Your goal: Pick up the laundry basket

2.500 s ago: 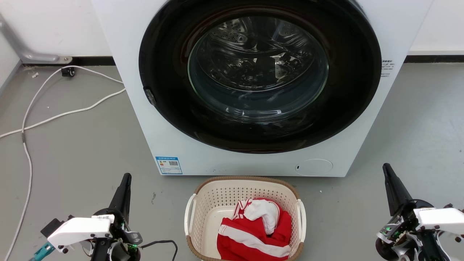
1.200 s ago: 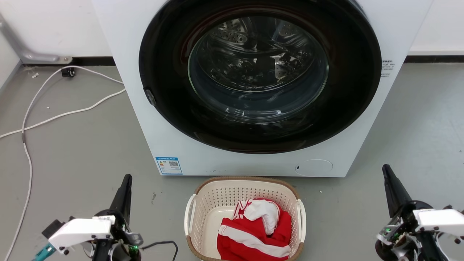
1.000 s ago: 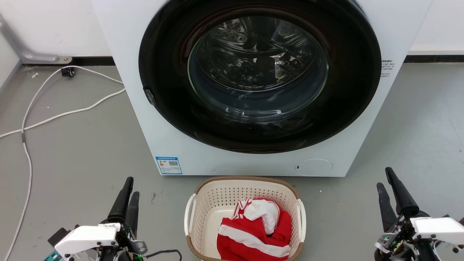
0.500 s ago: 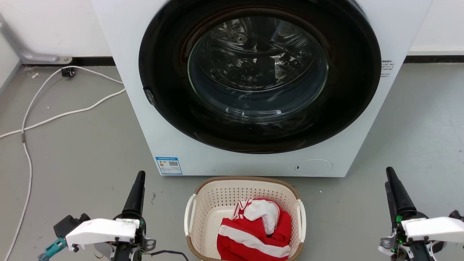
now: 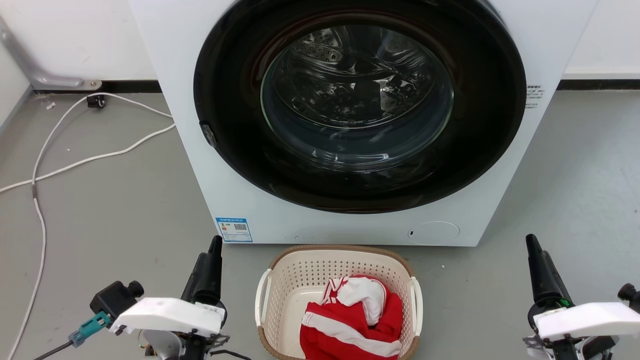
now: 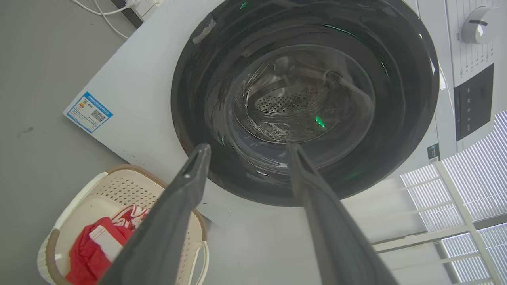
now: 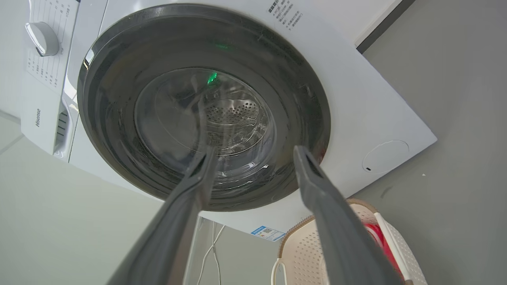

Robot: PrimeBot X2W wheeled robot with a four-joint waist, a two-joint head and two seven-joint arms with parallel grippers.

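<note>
The laundry basket (image 5: 310, 269) is cream perforated plastic with a brown rim and white loop handles. It stands on the grey floor right in front of the washer and holds a red and white garment (image 5: 350, 320). My left gripper (image 5: 210, 250) hangs open a short way left of the basket's left handle (image 5: 260, 295), apart from it. My right gripper (image 5: 532, 250) is open further off, to the right of the right handle (image 5: 417, 300). In the wrist views the left gripper (image 6: 247, 148) and right gripper (image 7: 255, 151) show spread fingers holding nothing, with the basket (image 6: 79, 206) (image 7: 301, 245) low at the side.
A white front-loading washer (image 5: 200, 165) with a closed dark round door (image 5: 357, 110) rises just behind the basket. White cables (image 5: 75, 160) trail over the floor at the left, up to the wall. Bare grey floor lies either side of the basket.
My left gripper has slid right and forward, closer to the basket's left handle. The right gripper has turned at the wrist and shifted slightly left. The basket has stayed put.
</note>
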